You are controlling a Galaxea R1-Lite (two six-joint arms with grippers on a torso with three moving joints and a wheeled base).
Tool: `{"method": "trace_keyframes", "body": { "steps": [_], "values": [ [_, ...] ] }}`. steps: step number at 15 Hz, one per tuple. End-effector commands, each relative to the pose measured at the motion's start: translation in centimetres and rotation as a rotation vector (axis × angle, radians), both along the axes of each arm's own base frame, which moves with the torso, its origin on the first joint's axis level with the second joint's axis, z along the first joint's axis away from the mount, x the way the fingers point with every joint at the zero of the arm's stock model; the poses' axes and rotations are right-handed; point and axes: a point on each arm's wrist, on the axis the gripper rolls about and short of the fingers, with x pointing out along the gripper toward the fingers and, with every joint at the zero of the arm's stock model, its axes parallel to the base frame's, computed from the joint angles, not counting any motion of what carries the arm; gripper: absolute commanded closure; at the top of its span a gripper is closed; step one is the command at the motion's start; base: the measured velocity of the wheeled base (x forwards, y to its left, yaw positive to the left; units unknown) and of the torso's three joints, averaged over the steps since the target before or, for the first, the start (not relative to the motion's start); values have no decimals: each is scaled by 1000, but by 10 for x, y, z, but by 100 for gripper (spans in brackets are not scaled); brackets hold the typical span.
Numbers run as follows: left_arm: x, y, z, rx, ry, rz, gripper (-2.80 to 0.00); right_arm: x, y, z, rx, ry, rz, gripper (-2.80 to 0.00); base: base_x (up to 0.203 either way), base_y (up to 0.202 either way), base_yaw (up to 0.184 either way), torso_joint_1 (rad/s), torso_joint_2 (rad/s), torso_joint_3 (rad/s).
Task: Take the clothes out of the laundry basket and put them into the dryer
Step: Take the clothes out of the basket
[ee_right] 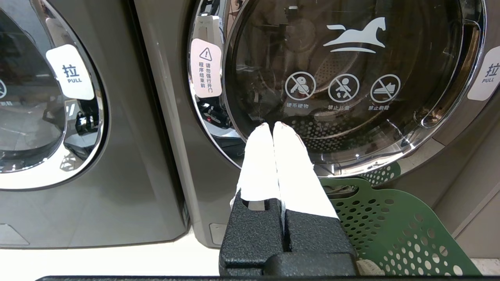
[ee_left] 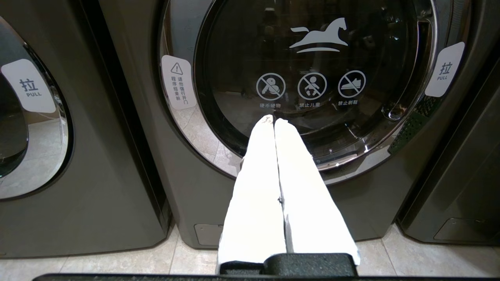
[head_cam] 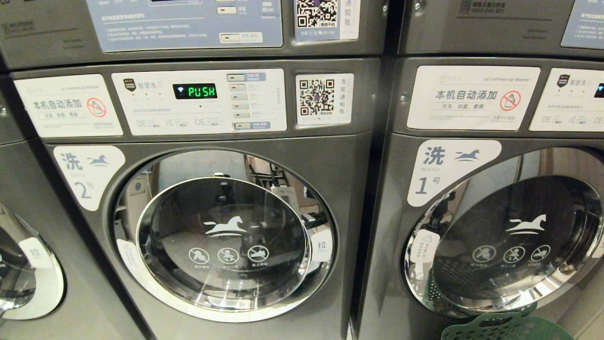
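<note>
Two grey front-loading machines fill the head view, marked 2 (head_cam: 226,236) and 1 (head_cam: 514,241); both round glass doors are shut, and both machines are labelled as washers. The green perforated laundry basket (head_cam: 505,326) stands on the floor below machine 1's door. A pale scrap of clothes (ee_right: 367,268) shows inside the basket (ee_right: 390,226), mostly hidden. My left gripper (ee_left: 274,119) is shut and empty, pointing at a closed door (ee_left: 312,78). My right gripper (ee_right: 272,125) is shut and empty, before the door (ee_right: 351,78) above the basket. Neither arm shows in the head view.
A third machine's door (head_cam: 23,264) shows at the far left. Machine 2's display (head_cam: 202,91) reads PUSH. White pull tags sit at the door edges (head_cam: 322,245) (ee_left: 444,69). Another machine's panel (head_cam: 188,23) sits stacked above. Pale floor tiles (ee_left: 117,261) run below.
</note>
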Motion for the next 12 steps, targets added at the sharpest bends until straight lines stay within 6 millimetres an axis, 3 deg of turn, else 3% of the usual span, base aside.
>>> {"method": "trace_keyframes", "body": {
  "steps": [1, 6, 12],
  "values": [
    [0, 0, 0, 0, 0, 1, 0, 0, 0, 0, -1, 0, 0, 0, 0, 0, 0, 0, 0, 0],
    [0, 0, 0, 20, 0, -4, 0, 0, 0, 0, 1, 0, 0, 0, 0, 0, 0, 1, 0, -8],
    [0, 0, 0, 29, 0, -7, 0, 0, 0, 0, 2, 0, 0, 0, 0, 0, 0, 3, 5, -165]
  ]
}}
